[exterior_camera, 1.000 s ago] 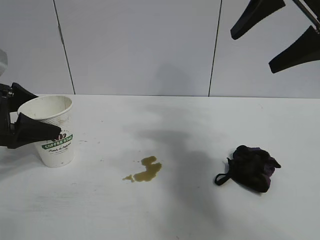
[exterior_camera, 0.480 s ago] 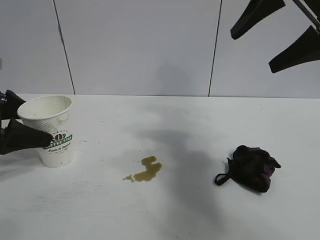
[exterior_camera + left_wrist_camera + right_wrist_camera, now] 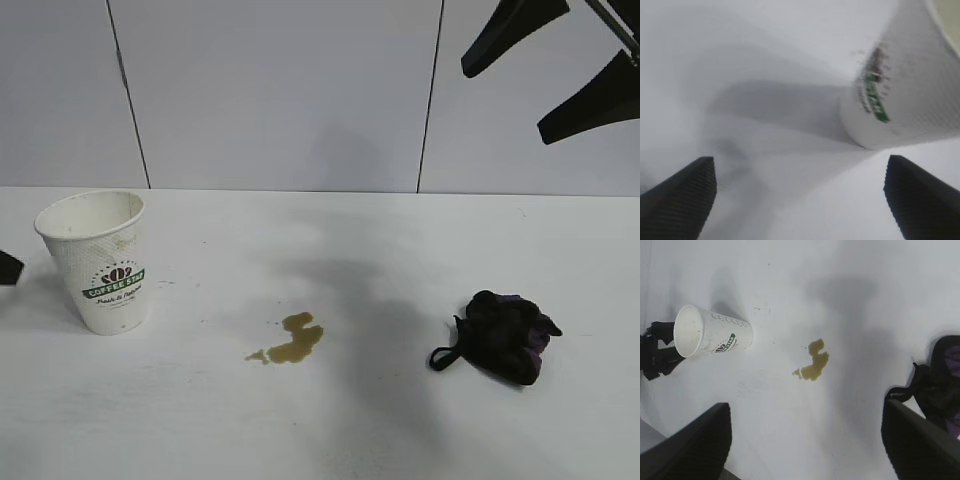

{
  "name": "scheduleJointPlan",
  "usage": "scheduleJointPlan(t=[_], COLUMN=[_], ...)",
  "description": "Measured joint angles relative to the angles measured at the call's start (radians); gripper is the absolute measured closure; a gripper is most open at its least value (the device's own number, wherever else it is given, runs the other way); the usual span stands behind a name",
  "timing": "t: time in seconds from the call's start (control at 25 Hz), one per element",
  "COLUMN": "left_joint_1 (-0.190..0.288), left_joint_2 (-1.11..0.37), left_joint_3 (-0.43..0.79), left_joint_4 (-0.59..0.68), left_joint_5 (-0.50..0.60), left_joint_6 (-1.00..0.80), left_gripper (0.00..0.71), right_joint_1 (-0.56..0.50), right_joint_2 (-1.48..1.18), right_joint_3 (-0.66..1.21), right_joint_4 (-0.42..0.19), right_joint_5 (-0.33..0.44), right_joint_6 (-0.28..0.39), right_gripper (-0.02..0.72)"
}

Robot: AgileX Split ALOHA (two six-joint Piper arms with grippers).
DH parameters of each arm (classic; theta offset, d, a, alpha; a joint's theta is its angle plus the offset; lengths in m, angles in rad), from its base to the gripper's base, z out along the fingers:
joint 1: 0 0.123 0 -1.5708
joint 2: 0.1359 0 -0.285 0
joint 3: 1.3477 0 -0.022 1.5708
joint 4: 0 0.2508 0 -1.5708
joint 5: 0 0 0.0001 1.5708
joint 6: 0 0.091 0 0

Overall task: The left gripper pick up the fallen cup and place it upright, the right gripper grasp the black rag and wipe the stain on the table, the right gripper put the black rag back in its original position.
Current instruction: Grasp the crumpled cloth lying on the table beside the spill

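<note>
Cup (image 3: pixel 99 262) standing upright at the left of the counter (image 3: pixel 330 420), set free. Left tool (image 3: pixel 800 200) spread wide, empty, backed off beside it; a second ago clamped around the cup's body. Right tool (image 3: pixel 805 440) hanging high, wide, empty, over stain (image 3: pixel 293 340) and rag (image 3: pixel 500 336).

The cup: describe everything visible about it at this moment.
The cup is a white paper cup with a textured, dimpled wall and a green band logo with a coffee-bean mark. It stands upright on the table near its left edge, mouth open upward, with brownish specks inside the rim and on the upper wall. Whether any liquid is inside cannot be seen. Nothing grips it: the left gripper is open and clear of it. The stain lies apart, to its right.
</note>
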Motion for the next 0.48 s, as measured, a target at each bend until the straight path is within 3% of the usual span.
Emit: scheduleJointPlan(t=[0.16, 0.36, 0.48], left_joint_1=[0.083, 0.186, 0.21], left_joint_2=[-0.157, -0.32, -0.39], left_joint_3=[-0.002, -0.084, -0.161], left_joint_4=[-0.012, -0.098, -0.117], left_joint_5=[-0.084, 0.006, 0.028], left_joint_6=[-0.166, -0.307, -0.486], left_gripper=[0.053, 0.053, 0.061], right_joint_1=[0.0, 0.0, 0.0], right_joint_2=[0.0, 0.0, 0.0], right_joint_3=[0.0, 0.0, 0.0], right_joint_4=[0.0, 0.0, 0.0], right_joint_5=[-0.004, -0.017, -0.017], right_joint_6=[0.0, 0.0, 0.0], right_gripper=[0.136, 0.136, 0.136])
